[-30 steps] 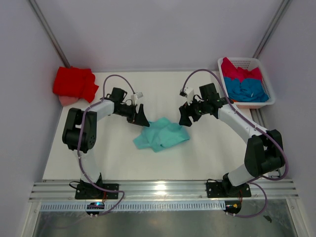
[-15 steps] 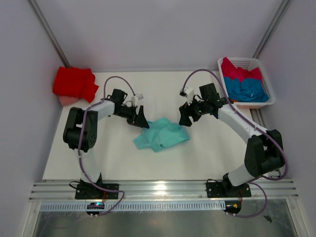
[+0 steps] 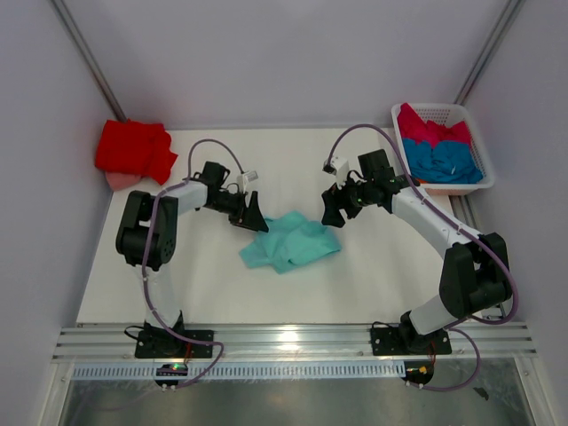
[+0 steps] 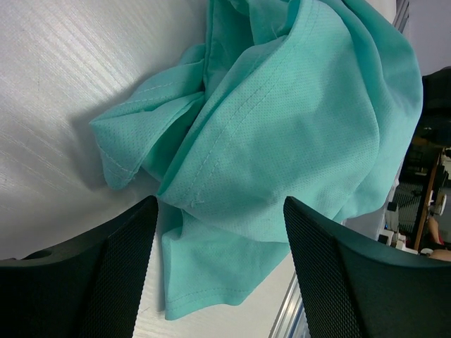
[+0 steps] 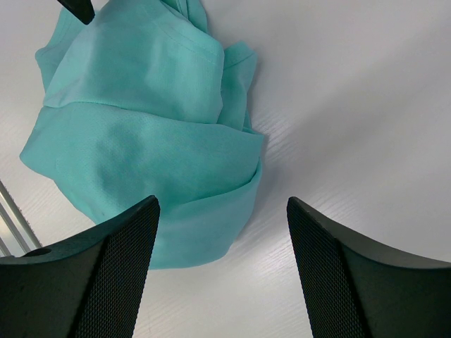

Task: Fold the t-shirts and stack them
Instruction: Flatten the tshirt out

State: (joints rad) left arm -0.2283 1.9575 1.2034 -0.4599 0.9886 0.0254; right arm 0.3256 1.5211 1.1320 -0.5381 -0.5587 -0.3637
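Nearest me, both arm bases are sitting at the table's point(image 3: 222, 293) near edge, upper links rising and forearms reaching inward toward the middle. Mid-table, the mint-teal t-shirt point(image 3: 290, 241) is lying in a crumpled heap, hems and folds bunching over each other, not folded yet. The left gripper point(image 3: 251, 213) is hanging over the heap's far-left edge and tilting down at it. Its fingers point(image 4: 106, 267) are standing apart, gripping nothing; whether they are touching the cloth below, can't tell. The right gripper point(image 3: 334, 209) is hovering just beside the heap's far-right corner, its forearm coming in from the basket side. Its fingers point(image 5: 106, 267) are also spreading wide and holding nothing.

Farther back, the bright red t-shirt point(image 3: 133, 149) is lying in the far-left corner, bunched rather than neatly squared. At far right the white basket point(image 3: 431, 107) is holding the blue t-shirt point(image 3: 448, 161) and the crimson-pink t-shirt point(image 3: 426, 129), both loose.

My read: the job is running early. The red one is possibly placed, the teal one is up for folding, and two are waiting in the basket.
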